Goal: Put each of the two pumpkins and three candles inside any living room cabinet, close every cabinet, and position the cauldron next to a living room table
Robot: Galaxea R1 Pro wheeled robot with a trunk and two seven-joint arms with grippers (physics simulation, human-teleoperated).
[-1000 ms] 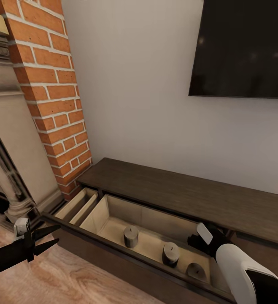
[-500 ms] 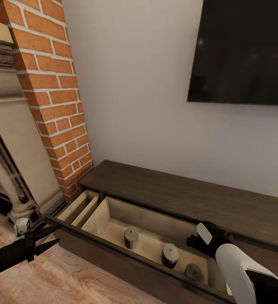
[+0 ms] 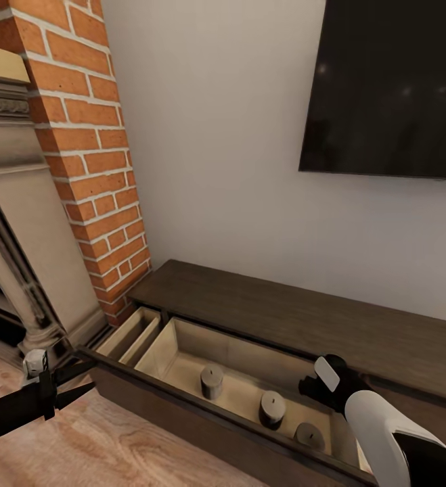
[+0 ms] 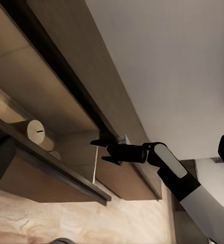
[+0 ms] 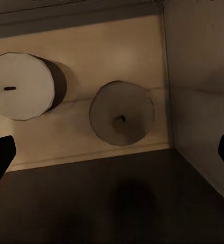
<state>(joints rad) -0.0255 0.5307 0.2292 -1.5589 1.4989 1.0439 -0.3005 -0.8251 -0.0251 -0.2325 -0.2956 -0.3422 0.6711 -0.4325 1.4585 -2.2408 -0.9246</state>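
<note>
Right gripper (image 3: 315,384) hangs over the right end of the pulled-out drawer (image 3: 202,411) of the cabinet (image 3: 304,318), fingers spread apart with nothing between them; in my right wrist view both fingertips sit at the frame edges with two candle tops between. Left gripper (image 3: 80,380) hovers low, near the drawer's left corner by the fireplace (image 3: 19,257), fingers parted, empty. Three candles stand upright on the pale drawer floor, wicks up, long axes vertical: left candle (image 3: 211,381), middle candle (image 3: 273,408), right candle (image 3: 309,435), in a row running left to right. Judgement: short, rigid, light wax cylinders; smooth sides may slip, so a hold across the round flank at mid-height would be best, not on the wick. No pumpkins seen in the drawer. Drawer remains open; closing calls for a push on its dark front panel.
</note>
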